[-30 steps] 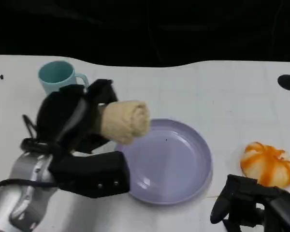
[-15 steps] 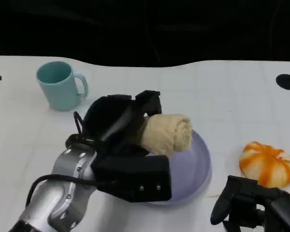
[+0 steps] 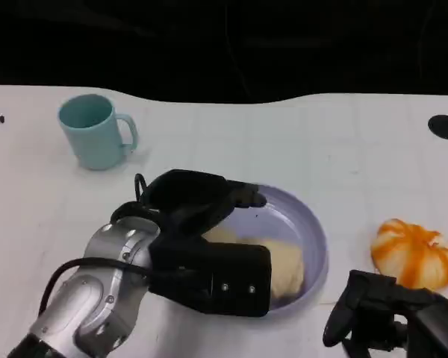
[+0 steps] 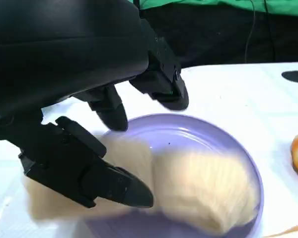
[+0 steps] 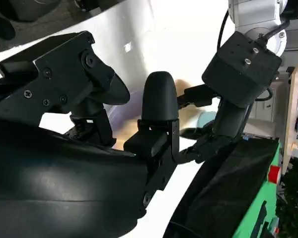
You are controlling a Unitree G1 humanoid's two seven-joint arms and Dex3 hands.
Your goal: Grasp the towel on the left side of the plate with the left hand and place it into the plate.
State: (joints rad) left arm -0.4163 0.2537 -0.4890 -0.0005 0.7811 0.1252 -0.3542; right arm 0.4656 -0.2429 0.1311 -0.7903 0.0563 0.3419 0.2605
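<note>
A: What sits in the plate (image 4: 238,148)?
B: The cream towel (image 4: 203,186), lying inside it, one end spilling over the rim onto the white surface (image 4: 248,94).
A: And the left hand (image 4: 109,134)?
B: Fingers (image 4: 164,89) spread apart above the towel, not gripping it.

Teal mug (image 3: 95,131) and orange-striped ball (image 3: 415,253) on table (image 3: 343,149).

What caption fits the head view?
Left hand open above the towel lying in the purple plate.
</note>
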